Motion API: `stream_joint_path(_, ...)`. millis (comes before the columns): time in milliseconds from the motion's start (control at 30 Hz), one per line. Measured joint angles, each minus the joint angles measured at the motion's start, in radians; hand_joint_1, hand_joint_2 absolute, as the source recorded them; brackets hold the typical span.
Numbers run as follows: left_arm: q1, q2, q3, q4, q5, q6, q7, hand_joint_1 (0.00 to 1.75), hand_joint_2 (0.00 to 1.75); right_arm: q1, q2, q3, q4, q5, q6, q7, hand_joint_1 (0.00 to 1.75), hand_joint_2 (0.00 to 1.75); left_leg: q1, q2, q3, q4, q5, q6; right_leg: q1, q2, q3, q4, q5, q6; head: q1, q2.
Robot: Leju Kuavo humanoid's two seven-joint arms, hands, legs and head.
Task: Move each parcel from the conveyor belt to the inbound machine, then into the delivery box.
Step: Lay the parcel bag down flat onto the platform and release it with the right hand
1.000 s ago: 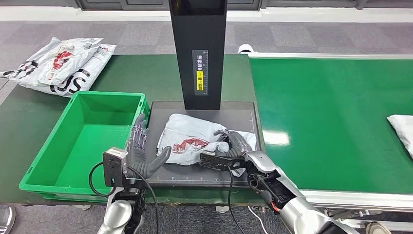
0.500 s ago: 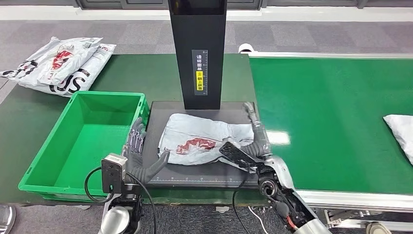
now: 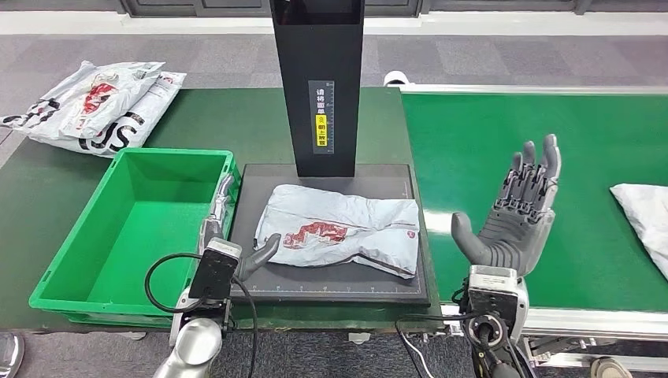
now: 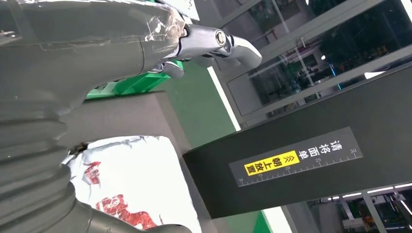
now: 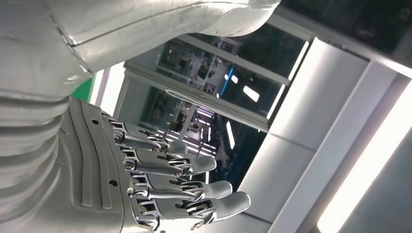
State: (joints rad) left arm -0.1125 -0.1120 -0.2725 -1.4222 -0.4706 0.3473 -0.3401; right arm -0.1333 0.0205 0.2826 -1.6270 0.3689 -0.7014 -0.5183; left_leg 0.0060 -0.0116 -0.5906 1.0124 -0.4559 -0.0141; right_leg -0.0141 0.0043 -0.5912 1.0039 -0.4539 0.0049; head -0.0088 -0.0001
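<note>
Lying flat on the black scanner plate [image 3: 331,282], a grey parcel [image 3: 339,228] sits below the black post [image 3: 318,87]. Green bin [image 3: 79,236] left of the plate holds nothing. Left hand [image 3: 228,236] hangs at the plate's left edge, fingers apart, thumb near the parcel. Right hand [image 3: 516,216] is raised over the green belt [image 3: 520,142], spread wide. Another parcel [image 3: 642,209] at far right; bags [image 3: 90,106] far left.

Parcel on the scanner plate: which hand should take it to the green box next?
Left, probably. The left hand sits at the parcel's near edge, between it and the green box. The right hand is raised, open, over the conveyor belt, away from both.
</note>
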Motion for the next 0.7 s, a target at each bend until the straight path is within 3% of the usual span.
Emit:
stream_joint_path(133, -0.042, 0.006, -0.023, 0.053, -0.19, 0.008, 0.066, 0.0, 1.75, 0.005, 0.009, -0.013, -0.024, -0.004, 0.0, -0.001, 0.0, 1.75, 0.0, -0.001, 0.0, 0.0, 0.001, 0.0, 0.0, 0.0, 0.0, 0.0, 0.0, 0.0, 0.0, 0.0)
stream_joint_path(233, -0.121, 0.002, -0.071, 0.166, -0.354, -0.031, 0.081, 0.0, 1.75, -0.006, 0.018, -0.015, -0.026, -0.008, 0.001, 0.009, 0.0, 1.75, 0.0, -0.001, 0.0, 0.0, 0.001, 0.0, 0.0, -0.001, 0.001, 0.0, 0.001, 0.001, 0.0, 0.0)
stream_joint_path(400, -0.266, -0.05, -0.161, 0.397, -0.379, -0.081, 0.044, 0.0, 1.75, -0.026, 0.034, -0.014, -0.026, -0.007, 0.005, 0.027, 0.0, 1.75, -0.001, -0.001, 0.0, 0.0, 0.001, 0.001, -0.001, -0.001, 0.001, 0.0, 0.002, 0.002, 0.0, 0.0)
stream_joint_path(700, -0.441, -0.165, -0.28, 0.716, -0.36, -0.157, 0.032, 0.0, 1.75, -0.063, 0.059, -0.007, -0.002, -0.013, 0.008, 0.033, 0.0, 1.75, -0.001, -0.001, -0.001, 0.0, 0.001, 0.001, -0.001, 0.0, 0.0, 0.0, 0.002, 0.002, 0.0, 0.0)
